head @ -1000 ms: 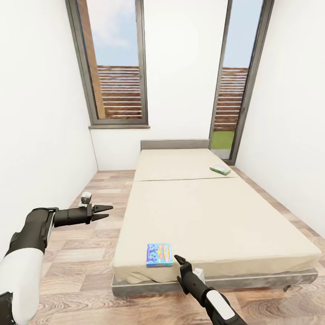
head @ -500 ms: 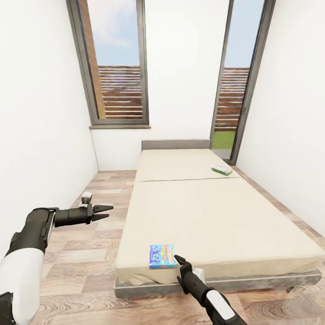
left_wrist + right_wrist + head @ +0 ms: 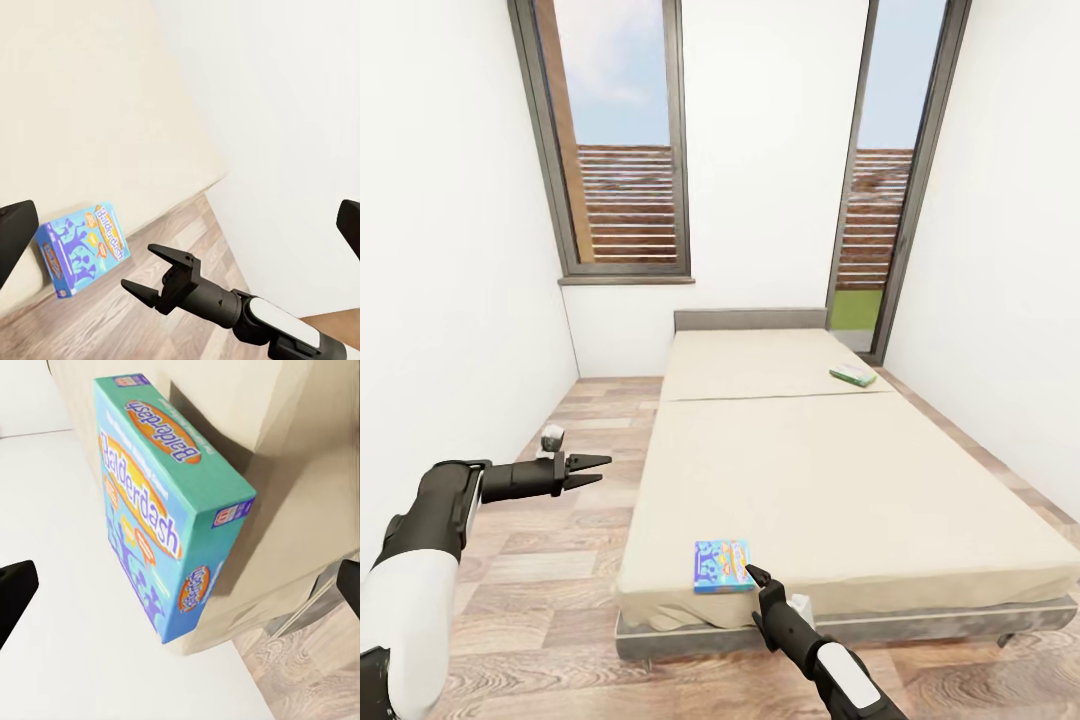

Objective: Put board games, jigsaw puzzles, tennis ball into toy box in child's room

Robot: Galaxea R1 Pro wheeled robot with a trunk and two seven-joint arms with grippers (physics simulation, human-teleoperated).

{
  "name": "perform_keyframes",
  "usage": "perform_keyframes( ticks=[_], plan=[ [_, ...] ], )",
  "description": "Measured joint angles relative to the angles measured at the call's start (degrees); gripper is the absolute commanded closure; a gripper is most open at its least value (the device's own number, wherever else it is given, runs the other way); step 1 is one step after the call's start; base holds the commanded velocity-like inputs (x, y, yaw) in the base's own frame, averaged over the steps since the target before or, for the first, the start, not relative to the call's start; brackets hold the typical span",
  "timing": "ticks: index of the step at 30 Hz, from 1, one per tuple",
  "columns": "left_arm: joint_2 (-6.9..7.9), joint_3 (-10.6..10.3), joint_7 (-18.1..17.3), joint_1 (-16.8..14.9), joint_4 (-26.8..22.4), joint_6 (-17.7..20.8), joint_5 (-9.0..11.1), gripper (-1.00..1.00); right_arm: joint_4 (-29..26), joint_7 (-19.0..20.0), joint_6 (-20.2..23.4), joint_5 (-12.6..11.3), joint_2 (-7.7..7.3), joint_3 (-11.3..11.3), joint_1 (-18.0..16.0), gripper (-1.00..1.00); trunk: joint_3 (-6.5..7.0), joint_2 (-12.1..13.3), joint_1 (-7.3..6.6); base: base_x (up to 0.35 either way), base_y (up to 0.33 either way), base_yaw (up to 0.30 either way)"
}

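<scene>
A mostly blue board game (image 3: 722, 566) lies at the near corner of the bed (image 3: 840, 480), its lid reading "Balderdash" in the right wrist view (image 3: 161, 510). My right gripper (image 3: 757, 577) is open just at that box's right edge, not touching it; from the left wrist camera its two fingers stand apart (image 3: 140, 267) beside the box (image 3: 79, 251). A white-green board game (image 3: 852, 375) rests on the far mattress near the right side. My left gripper (image 3: 595, 468) hangs open over the floor left of the bed. The table, toy box, jigsaw puzzles and tennis ball are out of view.
White walls close in on both sides of the bed, with wood-plank floor (image 3: 560, 540) along its left. A small white-grey part (image 3: 551, 436) sits on my left arm just behind the gripper. A window (image 3: 622, 150) and a glass door (image 3: 875, 190) are at the back.
The whole picture has shifted slightly, so the camera moved; the bed and blue board game sit a little further right. Both arms keep their pose and both grippers stay open.
</scene>
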Motion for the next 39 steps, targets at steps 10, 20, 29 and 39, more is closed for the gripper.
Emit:
perform_keyframes(
  ticks=[10,20,29,39],
  plan=[
    [0.01,0.0,0.0,0.0,0.0,0.0,0.0,-1.0,0.0,0.0,0.0,0.0,0.0,0.0,0.0,-1.0,-1.08,-2.4,1.32,0.0,0.0,0.0],
    [-0.01,0.0,0.0,0.0,0.0,-0.1,0.0,-1.0,0.0,0.0,0.0,0.0,0.0,0.0,0.0,-1.0,-1.08,-2.4,1.31,0.03,0.019,0.0],
    [0.03,-0.1,0.0,0.0,0.0,-0.2,0.0,-1.0,0.0,0.0,0.0,0.1,0.0,0.0,0.0,-1.0,-1.08,-2.4,1.32,0.078,0.055,0.0],
    [-0.01,-0.1,0.0,0.0,0.0,-0.2,0.0,-1.0,0.0,0.0,0.0,0.1,0.0,0.0,0.0,-1.0,-1.08,-2.4,1.32,0.005,0.004,0.0]
  ],
)
